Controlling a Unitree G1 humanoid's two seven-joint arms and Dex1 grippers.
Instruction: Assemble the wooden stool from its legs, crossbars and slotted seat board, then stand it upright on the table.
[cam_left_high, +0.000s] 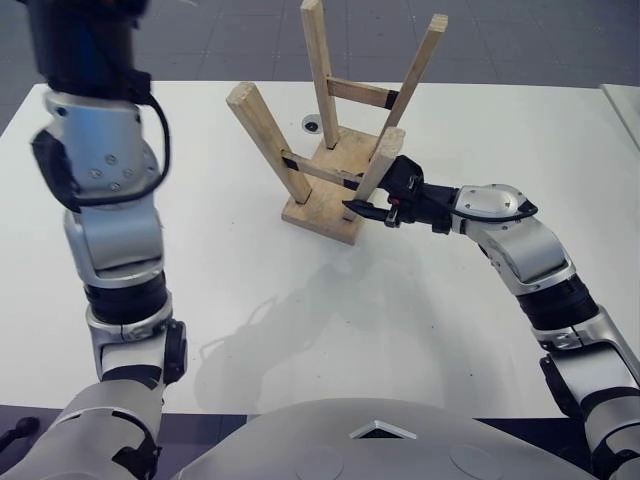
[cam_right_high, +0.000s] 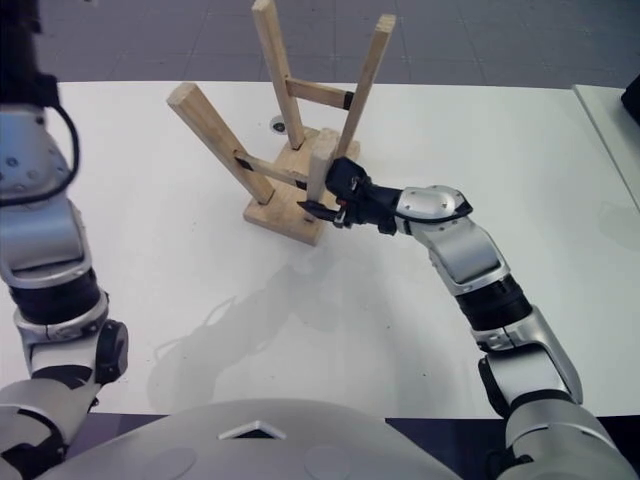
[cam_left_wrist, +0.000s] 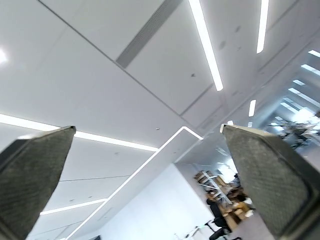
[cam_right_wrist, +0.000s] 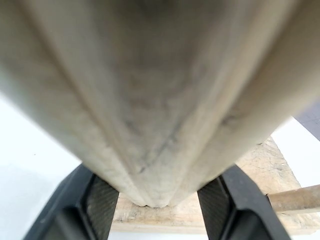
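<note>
A: Left side?
B: Left gripper (cam_left_wrist: 149, 129) up high, fingers spread wide, holding nothing.
A: Middle?
B: Stool (cam_left_high: 335, 170) upside down on table (cam_left_high: 450, 330), mid-far side. Seat board (cam_left_high: 320, 218) lies flat, legs (cam_left_high: 320, 70) point up, crossbars (cam_left_high: 357, 93) between them.
A: Right?
B: Right gripper (cam_left_high: 364, 197) pinching near leg (cam_left_high: 380, 160) low, just above the board.

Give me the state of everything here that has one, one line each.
Stool: upside down, seat board on the table, legs pointing up.
Right gripper: shut on the nearest leg.
Nearest leg: clamped low, by the seat board.
Left gripper: open, empty, raised.
</note>
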